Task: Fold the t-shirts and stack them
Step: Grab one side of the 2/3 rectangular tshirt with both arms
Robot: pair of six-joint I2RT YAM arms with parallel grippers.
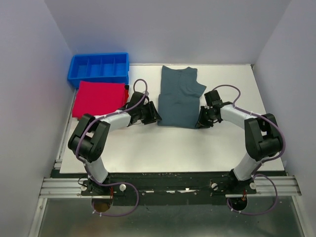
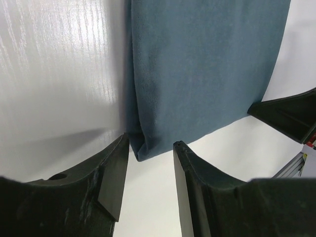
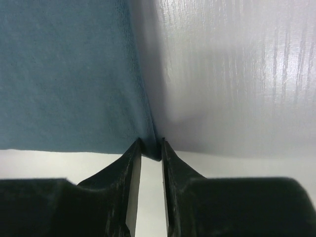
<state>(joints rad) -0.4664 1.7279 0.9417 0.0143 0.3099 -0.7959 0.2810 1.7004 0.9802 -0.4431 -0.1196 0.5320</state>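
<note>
Left wrist: left pincer (image 2: 151, 140) had fingers (image 2: 106, 173) apart, hem corner of grey shirt (image 2: 197, 74) between them, unclamped. Risk judged: closing on top layer only, fold skewing.

Right wrist: right pincer (image 3: 150, 143) nearly together at opposite corner; grip could not be told. Risk: corner slipping on lift.

Top view: grey shirt lay mid table (image 1: 163, 148). Count: two shirts, one grey, one red shirt (image 1: 98, 98) folded, left; one bin (image 1: 74, 69); two pincers.

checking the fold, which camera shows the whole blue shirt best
Top external: the whole folded blue shirt lies in view, collar to hem. Left wrist shows only its near part, with the near left corner in the open left gripper; right wrist only the near right corner at the right gripper.
</note>
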